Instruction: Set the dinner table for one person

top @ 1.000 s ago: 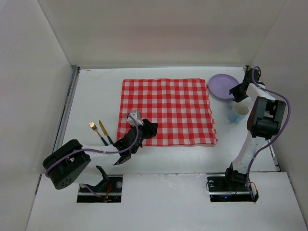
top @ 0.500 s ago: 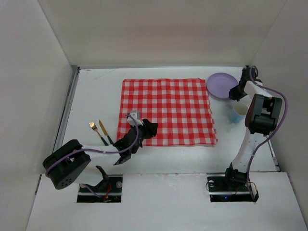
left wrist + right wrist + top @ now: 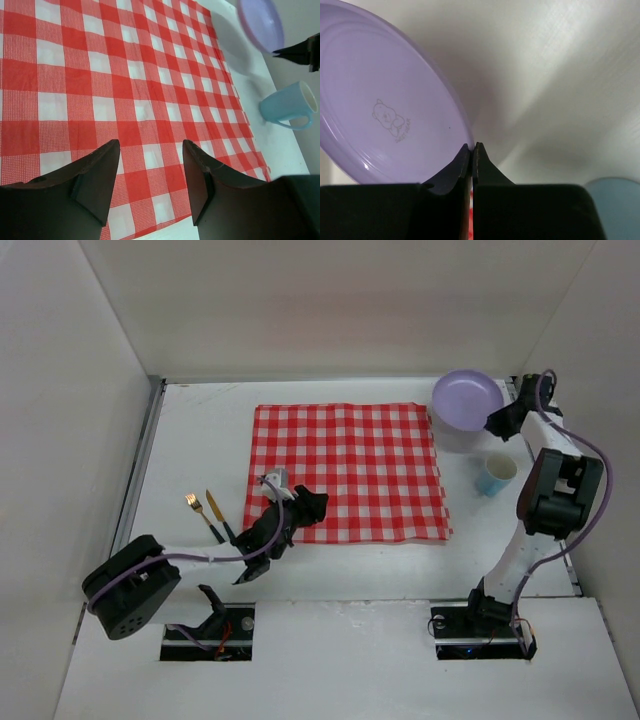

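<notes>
The white dinner table (image 3: 200,440) carries a red-and-white checked cloth (image 3: 345,472) in its middle. My right gripper (image 3: 497,420) is shut on the rim of a lilac plate (image 3: 467,398) and holds it lifted and tilted at the far right; the plate fills the left of the right wrist view (image 3: 385,110). A light blue mug (image 3: 495,474) stands on the table below it and also shows in the left wrist view (image 3: 290,105). My left gripper (image 3: 308,508) is open and empty over the cloth's near left edge (image 3: 150,125).
A gold fork (image 3: 198,510) and a knife (image 3: 219,512) with dark handles lie on the table left of the cloth. White walls enclose the table on the left, back and right. A metal rail (image 3: 140,470) runs along the left edge.
My right gripper has lifted the lilac plate off the table and tilted it up, moving slightly toward the far right. The left arm has moved only slightly.
</notes>
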You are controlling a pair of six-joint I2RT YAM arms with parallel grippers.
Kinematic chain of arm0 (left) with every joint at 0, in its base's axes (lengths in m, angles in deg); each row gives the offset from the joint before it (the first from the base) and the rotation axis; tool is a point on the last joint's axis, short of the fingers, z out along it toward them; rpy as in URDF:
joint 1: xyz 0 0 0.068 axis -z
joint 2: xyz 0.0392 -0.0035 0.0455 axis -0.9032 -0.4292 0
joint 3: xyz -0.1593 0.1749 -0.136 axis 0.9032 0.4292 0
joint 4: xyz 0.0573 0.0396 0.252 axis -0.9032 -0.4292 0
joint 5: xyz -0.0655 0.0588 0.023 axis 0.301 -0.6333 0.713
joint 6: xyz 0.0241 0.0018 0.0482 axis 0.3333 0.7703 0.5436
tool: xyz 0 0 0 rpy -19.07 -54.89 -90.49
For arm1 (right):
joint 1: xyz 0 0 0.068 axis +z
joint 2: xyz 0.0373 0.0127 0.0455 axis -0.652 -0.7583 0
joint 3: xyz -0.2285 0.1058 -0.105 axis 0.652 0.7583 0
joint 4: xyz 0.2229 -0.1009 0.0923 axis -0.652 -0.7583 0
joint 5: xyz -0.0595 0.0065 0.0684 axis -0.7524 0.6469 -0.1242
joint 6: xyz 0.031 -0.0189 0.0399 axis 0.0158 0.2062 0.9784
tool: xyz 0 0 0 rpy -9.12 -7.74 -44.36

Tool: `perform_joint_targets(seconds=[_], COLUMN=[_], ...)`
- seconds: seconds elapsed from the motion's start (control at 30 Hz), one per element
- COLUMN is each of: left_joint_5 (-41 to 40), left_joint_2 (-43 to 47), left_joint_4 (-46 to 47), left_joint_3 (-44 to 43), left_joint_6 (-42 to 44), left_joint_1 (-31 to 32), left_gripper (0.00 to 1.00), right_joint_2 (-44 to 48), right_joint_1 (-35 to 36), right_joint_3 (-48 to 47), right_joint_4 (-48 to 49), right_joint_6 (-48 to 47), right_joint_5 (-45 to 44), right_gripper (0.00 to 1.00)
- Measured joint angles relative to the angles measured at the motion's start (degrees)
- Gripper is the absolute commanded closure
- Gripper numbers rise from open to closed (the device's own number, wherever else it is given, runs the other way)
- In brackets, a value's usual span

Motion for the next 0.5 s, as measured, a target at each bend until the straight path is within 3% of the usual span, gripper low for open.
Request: perform_joint_targets(seconds=[0.23, 0.5], left_joint_5=[-0.52, -4.11], left_joint_2=[5.42, 25.7], left_joint_4=[-0.24, -8.11], left_joint_3=[1.11, 2.25], left_joint_6=[0.24, -0.09], left_joint_1=[-1.38, -2.86], left_gripper=[0.5, 0.48], right_joint_2=[13.64, 21.2], right_joint_1=[3.28, 29.59], right_joint_3=[0.33, 15.34], right_joint_4=[5.66, 11.91], right_joint_6=[-2.86, -5.57], right_joint_5=[2.78, 3.39], right_gripper=[1.0, 0.98])
